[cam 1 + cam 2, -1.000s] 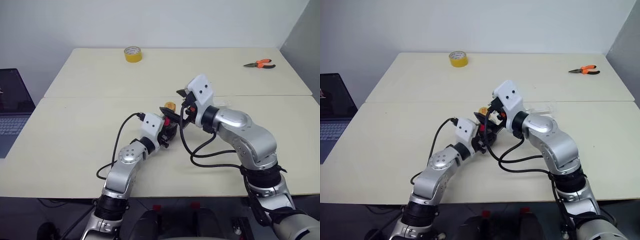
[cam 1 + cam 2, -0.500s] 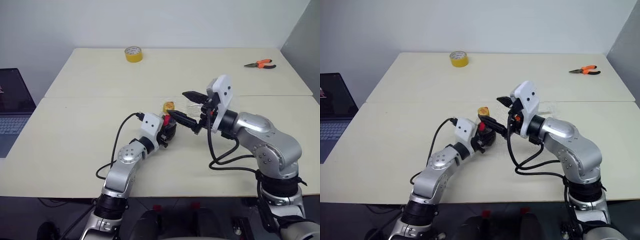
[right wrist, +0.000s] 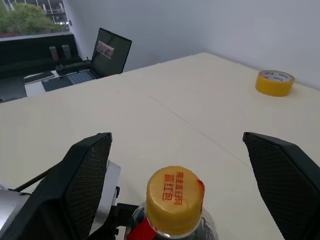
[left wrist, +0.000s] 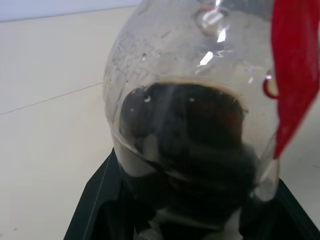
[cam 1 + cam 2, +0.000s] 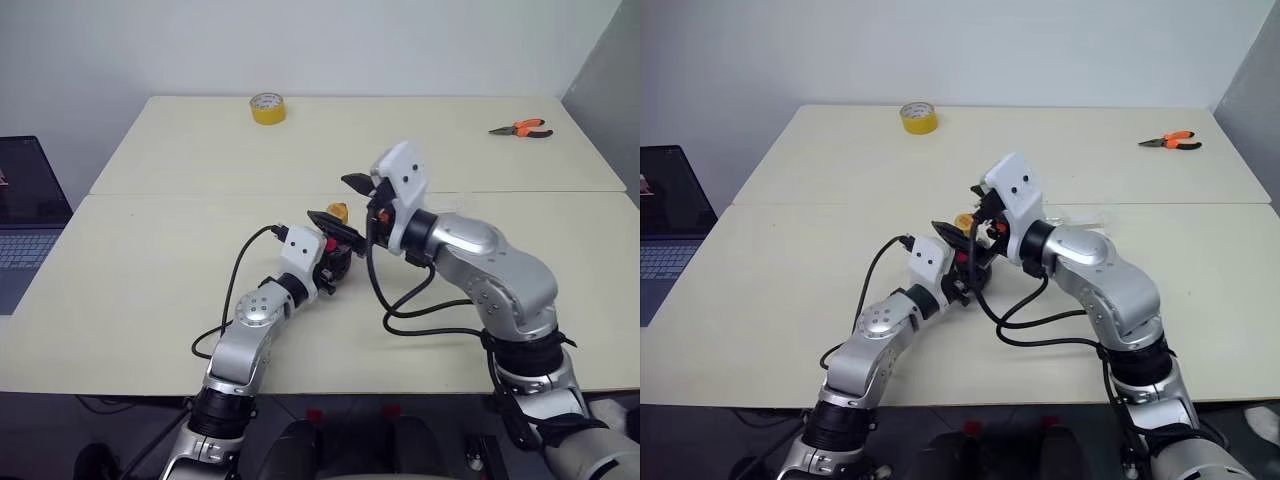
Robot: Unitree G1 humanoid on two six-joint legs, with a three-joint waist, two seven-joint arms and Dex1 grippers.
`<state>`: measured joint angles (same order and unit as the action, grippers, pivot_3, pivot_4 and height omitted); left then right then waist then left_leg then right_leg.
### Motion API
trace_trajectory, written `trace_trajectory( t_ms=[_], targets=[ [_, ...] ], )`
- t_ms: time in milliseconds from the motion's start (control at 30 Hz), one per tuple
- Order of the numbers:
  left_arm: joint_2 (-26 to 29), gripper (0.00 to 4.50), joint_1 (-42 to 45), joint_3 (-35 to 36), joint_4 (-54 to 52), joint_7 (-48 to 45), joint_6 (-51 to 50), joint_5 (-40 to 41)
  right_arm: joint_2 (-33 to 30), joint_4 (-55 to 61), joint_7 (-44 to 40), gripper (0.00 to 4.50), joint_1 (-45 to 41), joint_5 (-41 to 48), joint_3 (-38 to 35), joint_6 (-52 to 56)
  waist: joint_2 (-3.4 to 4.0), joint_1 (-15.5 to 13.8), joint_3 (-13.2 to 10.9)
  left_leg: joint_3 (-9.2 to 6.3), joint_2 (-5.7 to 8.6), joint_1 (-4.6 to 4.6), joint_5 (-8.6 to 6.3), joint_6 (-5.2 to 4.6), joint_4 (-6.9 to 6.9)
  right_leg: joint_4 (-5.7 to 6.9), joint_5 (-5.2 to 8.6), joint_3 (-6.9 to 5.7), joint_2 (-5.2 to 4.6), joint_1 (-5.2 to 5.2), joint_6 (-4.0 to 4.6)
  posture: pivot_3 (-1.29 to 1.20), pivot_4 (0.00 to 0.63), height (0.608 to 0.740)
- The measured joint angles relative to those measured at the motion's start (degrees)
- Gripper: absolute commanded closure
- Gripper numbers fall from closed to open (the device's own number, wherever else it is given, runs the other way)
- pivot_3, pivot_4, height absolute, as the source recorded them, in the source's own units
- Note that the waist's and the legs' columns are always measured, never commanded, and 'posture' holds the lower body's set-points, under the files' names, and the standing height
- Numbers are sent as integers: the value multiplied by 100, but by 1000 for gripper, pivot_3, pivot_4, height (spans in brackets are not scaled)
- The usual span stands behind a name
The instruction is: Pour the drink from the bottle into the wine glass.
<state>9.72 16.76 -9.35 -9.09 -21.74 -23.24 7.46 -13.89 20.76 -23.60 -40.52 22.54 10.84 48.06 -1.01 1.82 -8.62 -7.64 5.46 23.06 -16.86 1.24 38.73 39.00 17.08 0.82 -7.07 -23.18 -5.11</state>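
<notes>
Left hand (image 5: 335, 262) low over the middle of the table (image 5: 150, 260), clamped on the bottle (image 5: 338, 252) around its bulbous lower body. In the left wrist view the bottle body (image 4: 195, 125) sits between the two black fingers (image 4: 92, 210), touching both. Bottle upright, held.

The drink (image 4: 192, 150): dark, near black, filling the lower part of the bottle; the upper part clear, with droplets on the inside wall. Red label strip (image 4: 292, 65) runs down one side.

Yellow cap (image 3: 175, 199) on the neck, red characters printed on top. Cap also visible in the head views as a small yellow spot (image 5: 339, 211) just above the left hand.

Right hand (image 5: 338, 200) level, just above the bottle top, fingers spread wide apart, holding nothing. In the right wrist view one finger (image 3: 82, 185) stands on each side of the cap with clear gaps, touching neither cap nor neck.

The wine glass (image 5: 1080, 216): only a faint clear shape on the table just behind the right forearm; cannot tell whether it stands or lies.

Elsewhere: yellow tape roll (image 5: 266, 107) at the far edge, orange-handled pliers (image 5: 520, 128) far right, laptop (image 5: 22, 225) off the table's left side. All well apart from the hands.
</notes>
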Motion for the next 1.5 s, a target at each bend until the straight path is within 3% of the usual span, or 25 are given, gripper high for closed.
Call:
trace_trajectory(
  t_ms=[733,1500],
  targets=[
    [-47,2321,-29,0,-1,94,0,-85,386,-872,195,13,-325,-596,119,-137,0,10,0,1,-1,0,0,0,-1,1,0,1,1,-2,0,0,150,740],
    [-84,2321,-23,-3,16,2,5,-86,-291,-72,24,13,346,-458,-223,33,0,7,0,3,-1,0,0,0,-2,0,0,2,1,0,0,0,150,740]
  ],
)
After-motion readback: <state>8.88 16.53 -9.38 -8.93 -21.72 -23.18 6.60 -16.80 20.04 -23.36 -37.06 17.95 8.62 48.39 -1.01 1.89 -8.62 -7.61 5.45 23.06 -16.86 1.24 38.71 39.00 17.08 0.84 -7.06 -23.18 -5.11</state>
